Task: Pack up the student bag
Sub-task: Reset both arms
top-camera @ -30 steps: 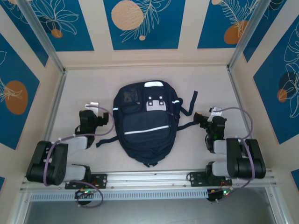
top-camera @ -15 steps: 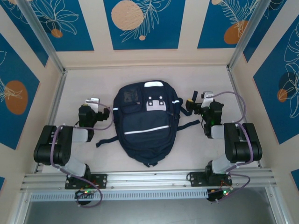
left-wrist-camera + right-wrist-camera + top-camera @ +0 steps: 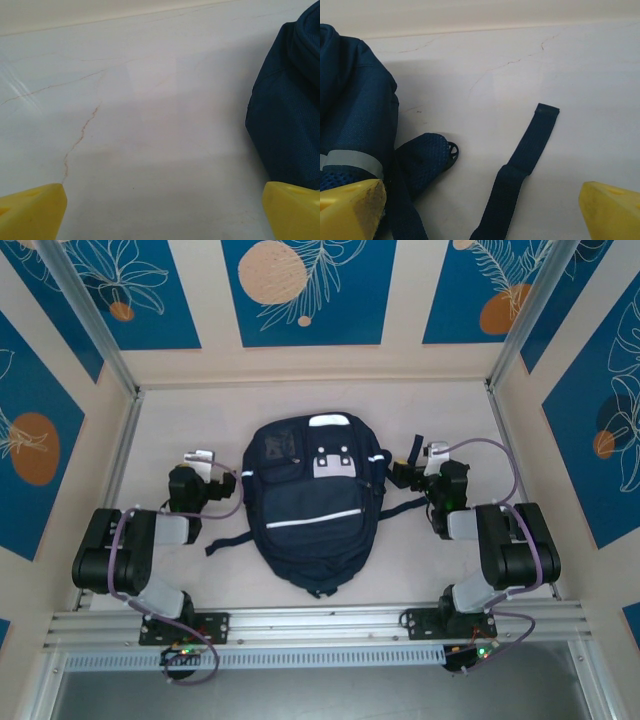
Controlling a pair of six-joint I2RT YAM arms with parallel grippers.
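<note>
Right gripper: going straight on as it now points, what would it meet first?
Probably the loose strap on the table, just ahead between the open fingers of the right gripper; the student bag lies left of that line.

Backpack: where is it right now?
In the top view, the backpack lies flat in the middle of the table, between the left arm and the right arm.

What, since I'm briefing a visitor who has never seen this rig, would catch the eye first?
The big navy student bag comes first, lying front-up in the middle of the pale table. Next come the blue wall panels with orange circles behind it. Up close, the right gripper stands open facing a loose dark strap, and the left gripper is open beside the bag.
</note>
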